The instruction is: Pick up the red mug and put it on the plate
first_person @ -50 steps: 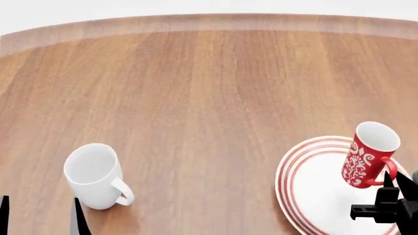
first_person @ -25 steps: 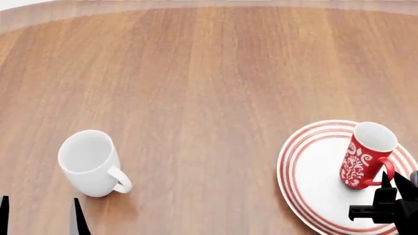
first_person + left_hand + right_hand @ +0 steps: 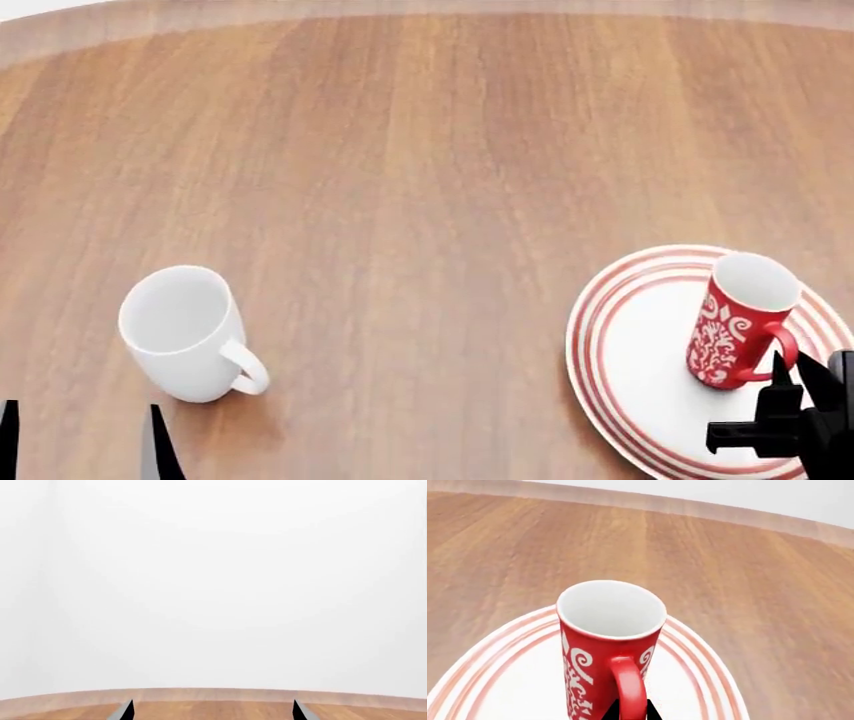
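Note:
The red mug point(image 3: 734, 330), patterned in white, is over the right half of the red-ringed plate point(image 3: 627, 370), leaning slightly, its base at the plate's surface. My right gripper point(image 3: 797, 372) is shut on the mug's loop handle from the near side. In the right wrist view the red mug point(image 3: 604, 650) fills the middle over the plate point(image 3: 507, 680), and the right gripper point(image 3: 630, 711) has its black tips tight on both sides of the handle. My left gripper point(image 3: 80, 440) is open at the near left with nothing in it. Only the left gripper point(image 3: 212, 711) tips and the table's far edge show in its wrist view.
A plain white mug point(image 3: 187, 335) stands upright at the near left, handle to the right, just beyond the left gripper. The wooden table point(image 3: 427, 150) stretches away, with its far edge at the top of the head view.
The head view tilted down a second ago. Since half a second ago the red mug and right gripper have shifted slightly left and lower over the plate. The left gripper has not moved.

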### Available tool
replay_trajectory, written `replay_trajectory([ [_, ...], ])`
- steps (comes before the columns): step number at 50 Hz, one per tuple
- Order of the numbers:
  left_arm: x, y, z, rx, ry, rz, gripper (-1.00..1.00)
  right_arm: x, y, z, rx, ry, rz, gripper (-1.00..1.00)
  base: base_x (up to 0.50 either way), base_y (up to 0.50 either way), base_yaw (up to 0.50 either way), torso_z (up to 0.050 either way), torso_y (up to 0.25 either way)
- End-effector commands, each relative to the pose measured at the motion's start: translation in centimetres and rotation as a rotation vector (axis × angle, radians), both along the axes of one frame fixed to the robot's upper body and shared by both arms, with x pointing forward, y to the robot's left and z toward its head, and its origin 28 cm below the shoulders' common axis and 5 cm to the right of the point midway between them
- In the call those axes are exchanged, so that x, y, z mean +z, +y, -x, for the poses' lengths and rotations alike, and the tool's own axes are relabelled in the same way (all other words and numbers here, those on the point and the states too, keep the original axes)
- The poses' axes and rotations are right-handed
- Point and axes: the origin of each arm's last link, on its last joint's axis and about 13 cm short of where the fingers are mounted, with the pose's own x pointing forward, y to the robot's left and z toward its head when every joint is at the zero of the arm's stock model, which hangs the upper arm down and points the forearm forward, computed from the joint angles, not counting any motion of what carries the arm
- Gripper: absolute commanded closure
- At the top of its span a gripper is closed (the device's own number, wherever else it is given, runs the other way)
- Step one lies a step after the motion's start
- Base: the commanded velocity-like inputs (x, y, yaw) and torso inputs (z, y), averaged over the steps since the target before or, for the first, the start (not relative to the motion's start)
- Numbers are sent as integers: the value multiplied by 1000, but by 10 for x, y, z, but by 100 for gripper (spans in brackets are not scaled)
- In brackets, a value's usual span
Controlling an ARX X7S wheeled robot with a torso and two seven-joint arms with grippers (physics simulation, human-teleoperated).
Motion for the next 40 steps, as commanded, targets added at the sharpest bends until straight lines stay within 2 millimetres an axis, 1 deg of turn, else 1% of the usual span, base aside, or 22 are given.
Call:
replay_trajectory([
  [1, 0, 0, 0, -4, 0, 5, -100, -4, 2, -3, 14, 11, 18, 100, 0, 0, 0, 0, 0],
  [2, 0, 0, 0, -4, 0, 5, -100, -4, 2, -3, 14, 10, 21, 100, 0, 0, 0, 0, 0],
  [3, 0, 0, 0, -5, -1, 6, -100, -4, 2, -2, 16, 12, 25, -100, 0, 0, 0, 0, 0],
  [22, 0, 0, 0, -4, -6, 7, -100, -12, 2, 0, 13, 42, 37, -100, 0, 0, 0, 0, 0],
  [30, 0, 0, 0, -1, -7, 7, -100, -12, 0, 2, 25, 33, 30, -100, 0, 0, 0, 0, 0],
  [33, 0, 0, 0, 0, -8, 7, -100, -9, 0, 5, 36, 25, 38, -100, 0, 0, 0, 0, 0],
  [40, 0, 0, 0, 1, -11, 8, -100, 5, 2, 18, 72, -9, 60, -100, 0, 0, 0, 0, 0],
])
